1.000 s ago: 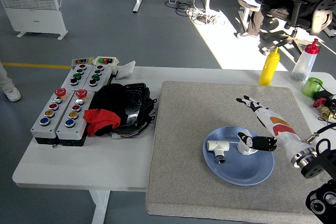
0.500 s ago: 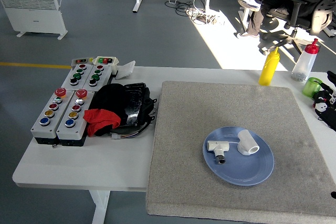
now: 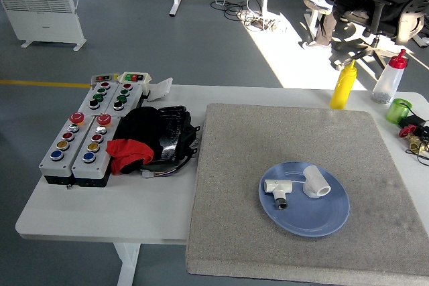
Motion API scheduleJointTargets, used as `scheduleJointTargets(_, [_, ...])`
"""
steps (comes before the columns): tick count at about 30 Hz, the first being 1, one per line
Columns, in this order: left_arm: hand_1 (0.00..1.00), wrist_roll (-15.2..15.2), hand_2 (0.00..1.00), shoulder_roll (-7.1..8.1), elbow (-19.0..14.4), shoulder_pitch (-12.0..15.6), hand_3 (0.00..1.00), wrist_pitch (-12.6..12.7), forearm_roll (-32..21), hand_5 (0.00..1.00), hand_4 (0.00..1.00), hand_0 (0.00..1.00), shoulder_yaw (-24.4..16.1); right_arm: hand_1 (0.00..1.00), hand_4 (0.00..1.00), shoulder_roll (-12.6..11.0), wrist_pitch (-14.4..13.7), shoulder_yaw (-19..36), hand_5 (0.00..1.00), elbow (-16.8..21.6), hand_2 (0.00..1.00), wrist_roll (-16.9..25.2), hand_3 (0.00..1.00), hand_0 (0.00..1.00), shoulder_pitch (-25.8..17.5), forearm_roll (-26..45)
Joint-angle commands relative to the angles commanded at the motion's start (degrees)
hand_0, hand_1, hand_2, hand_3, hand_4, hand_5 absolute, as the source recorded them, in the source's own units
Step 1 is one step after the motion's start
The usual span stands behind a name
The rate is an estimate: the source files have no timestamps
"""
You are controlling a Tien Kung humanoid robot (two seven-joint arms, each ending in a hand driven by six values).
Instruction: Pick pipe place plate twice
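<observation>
Head view: blue plate [image 3: 305, 222] on grey mat [image 3: 268, 138], at roughly 5 o'clock of the mat centre. Two white pipe fittings in the plate: tee fitting [image 3: 276, 189] with dark threaded end at 9 o'clock of the plate, elbow fitting [image 3: 315, 183] at 1 o'clock, near each other, not touching as far as can be told. No loose pipe elsewhere on mat or table.

Progress, judged from layout: both picks and both places look done; nothing left but confirming the pieces sit stable inside the rim. Both seem fully within the plate.

Hands: neither robot hand in frame, so finger state, apart or together, cannot be told. No person's hands over the table; seated person's legs only in the background at 1 o'clock.

Versus earlier frames: right hand gone completely; one second ago over the plate at the elbow fitting, half a second ago only a sliver at the right edge at 3 o'clock. Elbow fitting unchanged since release, tee fitting unmoved, plate unmoved.

Rest: button boxes [image 3: 84, 140] and black bag with red cloth [image 3: 151, 138] at 9 o'clock, yellow squeeze bottle [image 3: 343, 85] and clear bottle [image 3: 389, 77] at 1 o'clock, green cup [image 3: 399, 110] at 2 o'clock.
</observation>
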Motion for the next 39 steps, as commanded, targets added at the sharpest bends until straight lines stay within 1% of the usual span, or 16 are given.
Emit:
scheduleJointTargets(2, [0.672, -0.01, 0.708, 0.0, 0.0, 0.03, 0.65, -0.03, 0.05, 0.998, 0.368, 0.681, -0.01, 0.791, 0.493, 0.02, -0.59, 0.05, 0.35, -0.01, 0.839, -0.48, 0.793, 0.846, -0.15, 4.84])
scheduleJointTargets(4, [0.672, 0.04, 0.708, 0.0, -0.02, 0.05, 0.65, -0.06, 0.13, 0.998, 0.368, 0.681, -0.02, 0.791, 0.493, 0.11, -1.98, 0.05, 0.35, -0.03, 0.839, -0.74, 0.793, 0.846, -0.26, 8.33])
scheduleJointTargets(5, [0.672, 0.05, 0.708, 0.0, -0.02, 0.06, 0.65, -0.07, 0.17, 0.998, 0.368, 0.681, -0.03, 0.786, 0.498, 0.14, -2.28, 0.04, 0.38, -0.04, 0.812, -0.78, 0.777, 0.857, -0.29, 8.78])
scheduleJointTargets(10, [0.672, 0.06, 0.708, 0.0, -0.04, 0.18, 0.65, -0.08, 0.22, 0.998, 0.368, 0.681, -0.06, 0.786, 0.498, 0.26, -2.82, 0.08, 0.38, -0.18, 0.812, -1.08, 0.777, 0.857, -0.58, 9.67])
scheduleJointTargets(16, [0.673, -0.19, 0.709, 0.0, 0.07, 0.1, 0.649, -0.05, -0.09, 0.998, 0.368, 0.681, 0.05, 0.782, 0.5, 0.33, -2.33, 0.38, 0.39, -0.21, 0.81, -2.02, 0.77, 0.859, -0.58, 12.07])
scheduleJointTargets(17, [0.674, -0.24, 0.709, 0.0, 0.09, 0.04, 0.649, -0.01, -0.22, 0.998, 0.366, 0.681, 0.11, 0.741, 0.493, 0.37, -2.07, 0.48, 0.422, -0.21, 0.744, -2.46, 0.736, 0.843, -0.56, 13.01])
scheduleJointTargets(25, [0.673, -0.65, 0.709, 0.0, 0.26, -0.36, 0.649, 0.13, -0.87, 0.998, 0.366, 0.681, 0.33, 0.742, 0.493, 0.55, -1.71, 0.55, 0.427, -0.2, 0.745, -2.96, 0.732, 0.844, -0.35, 14.01])
scheduleJointTargets(30, [0.673, -0.7, 0.709, 0.0, 0.29, -0.46, 0.649, 0.12, -0.89, 0.998, 0.367, 0.681, 0.3, 0.738, 0.49, 0.6, -2.52, 0.91, 0.433, -0.09, 0.73, -3.89, 0.72, 0.834, -0.3, 15.04])
scheduleJointTargets(39, [0.673, -0.67, 0.709, 0.0, 0.3, -0.58, 0.65, 0.05, -0.72, 0.998, 0.367, 0.681, 0.23, 0.733, 0.489, 0.65, -2.62, 1.39, 0.436, -0.14, 0.733, -3.54, 0.716, 0.835, -0.35, 15.72])
